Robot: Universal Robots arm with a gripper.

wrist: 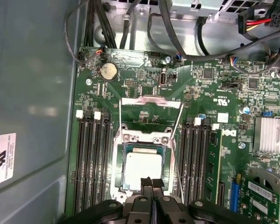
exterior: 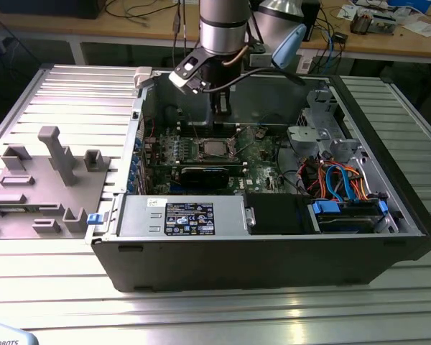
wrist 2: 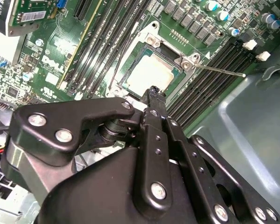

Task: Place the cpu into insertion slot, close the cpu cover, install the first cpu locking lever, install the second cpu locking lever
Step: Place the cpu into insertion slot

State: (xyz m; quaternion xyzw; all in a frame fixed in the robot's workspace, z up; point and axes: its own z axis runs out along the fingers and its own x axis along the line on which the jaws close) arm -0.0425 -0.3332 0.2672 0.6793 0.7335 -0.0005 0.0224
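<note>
Exterior view, from its left: grey fixture tray (exterior: 29,215) on the desk (exterior: 201,316), then the open computer case (exterior: 273,259), where the gripper (exterior: 220,113) hangs over the cpu (exterior: 215,149), seated flat in the insertion slot (wrist: 117,163). Jaws are pressed together, empty. First wrist view adds the cpu cover (wrist: 149,101) swung up, leaving the chip exposed.

In the first wrist view, one edge of the cpu (wrist: 142,168) is covered by the gripper (wrist: 151,183), itself cropped at the border.
</note>
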